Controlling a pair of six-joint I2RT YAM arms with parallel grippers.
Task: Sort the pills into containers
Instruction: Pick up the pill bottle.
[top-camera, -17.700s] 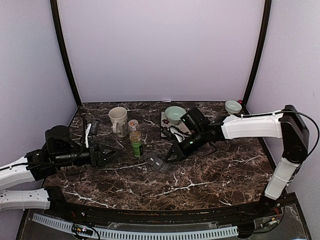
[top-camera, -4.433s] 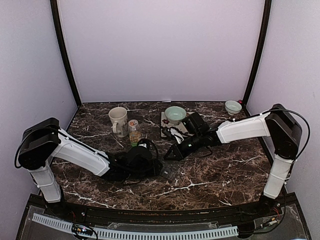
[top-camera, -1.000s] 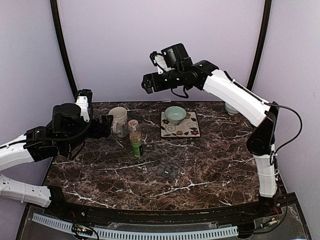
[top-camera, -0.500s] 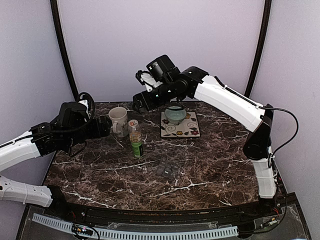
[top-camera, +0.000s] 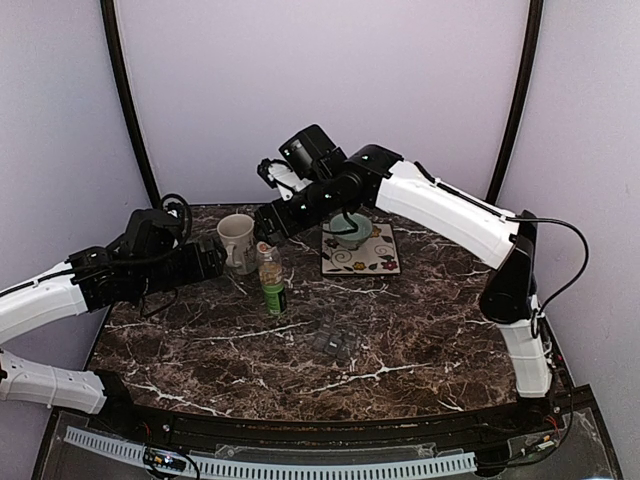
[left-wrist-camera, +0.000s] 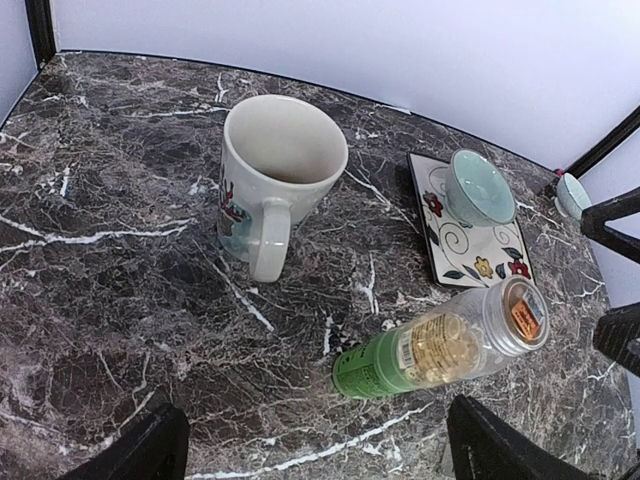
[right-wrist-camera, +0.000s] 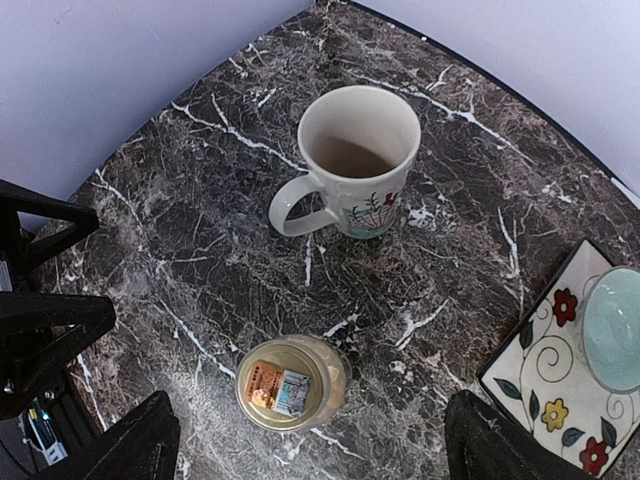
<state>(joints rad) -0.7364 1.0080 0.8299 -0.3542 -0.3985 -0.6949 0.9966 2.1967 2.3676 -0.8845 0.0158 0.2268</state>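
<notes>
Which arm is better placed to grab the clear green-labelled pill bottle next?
Right, probably. The right pincer hangs open above the clear green-labelled pill bottle, cap nearly centred under it. The left pincer, also open, sits well above the table facing the cream ceramic mug, bottle off to one side.

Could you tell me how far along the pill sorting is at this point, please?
Done: nothing that I can see; the containers show too small to judge their contents. In hand: nothing; the left gripper and right gripper are open and empty, both near the bottle. Left: the bottle is still capped with the pills inside, so opening and sorting remain.
</notes>
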